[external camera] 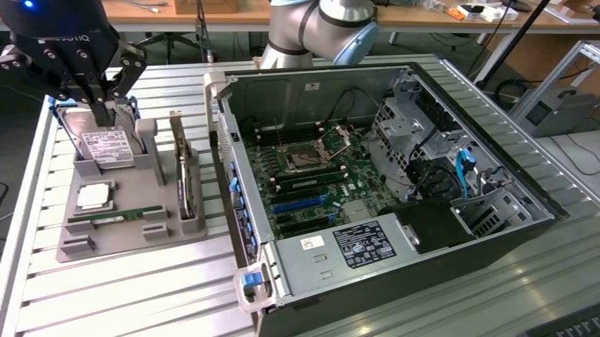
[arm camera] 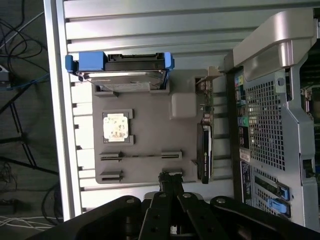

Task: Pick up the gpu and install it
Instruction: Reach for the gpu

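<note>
Leftmost in the exterior view, the gripper point(external camera: 100, 112) hangs over the far end of the grey tray point(external camera: 140, 242). Its fingers are pressed together and pinch nothing. It is nearest the hard drive point(external camera: 103, 146), which is propped at that end. Beside the drive lie a CPU point(external camera: 94, 196) and a memory stick point(external camera: 117, 216), all carried by the grey tray.

Next rightward, the gpu point(external camera: 185, 184) stands on its long edge in a slot along the tray's side nearest the case point(external camera: 281, 91), well apart from the fingers. The wrist view presents it edge-on, as a thin dark strip.

Handling, as judged: the card is probably light and stiff but fragile. Its free upper edge, near mid-length, looks the safest hold, one finger on each face, sparing any components and the contacts below.

Obstructions: the tray's grey uprights flank the card, and the case wall stands just beside it, so room on that side is narrow. Farther right, inside the case, cables point(external camera: 459, 172) lie near the board.
</note>
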You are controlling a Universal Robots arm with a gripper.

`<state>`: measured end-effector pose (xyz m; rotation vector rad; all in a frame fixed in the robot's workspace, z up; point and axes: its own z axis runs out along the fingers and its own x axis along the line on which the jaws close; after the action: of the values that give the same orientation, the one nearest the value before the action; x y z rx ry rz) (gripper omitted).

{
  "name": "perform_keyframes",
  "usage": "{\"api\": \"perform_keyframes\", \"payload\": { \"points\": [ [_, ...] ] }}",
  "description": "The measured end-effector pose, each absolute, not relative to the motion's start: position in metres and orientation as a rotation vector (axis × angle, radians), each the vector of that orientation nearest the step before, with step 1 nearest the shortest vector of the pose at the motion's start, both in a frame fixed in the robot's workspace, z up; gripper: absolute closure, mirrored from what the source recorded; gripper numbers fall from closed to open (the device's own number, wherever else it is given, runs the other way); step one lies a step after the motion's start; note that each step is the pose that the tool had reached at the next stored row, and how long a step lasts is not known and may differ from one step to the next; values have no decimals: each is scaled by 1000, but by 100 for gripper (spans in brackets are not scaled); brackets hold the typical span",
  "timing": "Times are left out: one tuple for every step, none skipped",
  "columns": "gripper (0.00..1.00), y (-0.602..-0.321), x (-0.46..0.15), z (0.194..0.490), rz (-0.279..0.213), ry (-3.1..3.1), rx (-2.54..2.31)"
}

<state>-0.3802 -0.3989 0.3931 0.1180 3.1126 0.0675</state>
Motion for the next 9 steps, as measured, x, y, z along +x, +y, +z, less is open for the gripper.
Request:
{"api": "perform_keyframes", "payload": {
  "points": [
    [89,-399,-382,393,68,3113,118],
    [89,-399,-383,393,68,3113,118],
    [89,-399,-386,393,68,3112,118],
    [89,-399,-387,393,68,3112,118],
    [89,-399,-389,393,68,3112,118],
    [89,-399,-391,393,68,3113,118],
    [89,-399,-392,393,68,3112,118],
    [89,-399,-395,393,68,3113,118],
    [89,-399,-396,393,68,3113,118]
  ]
}}
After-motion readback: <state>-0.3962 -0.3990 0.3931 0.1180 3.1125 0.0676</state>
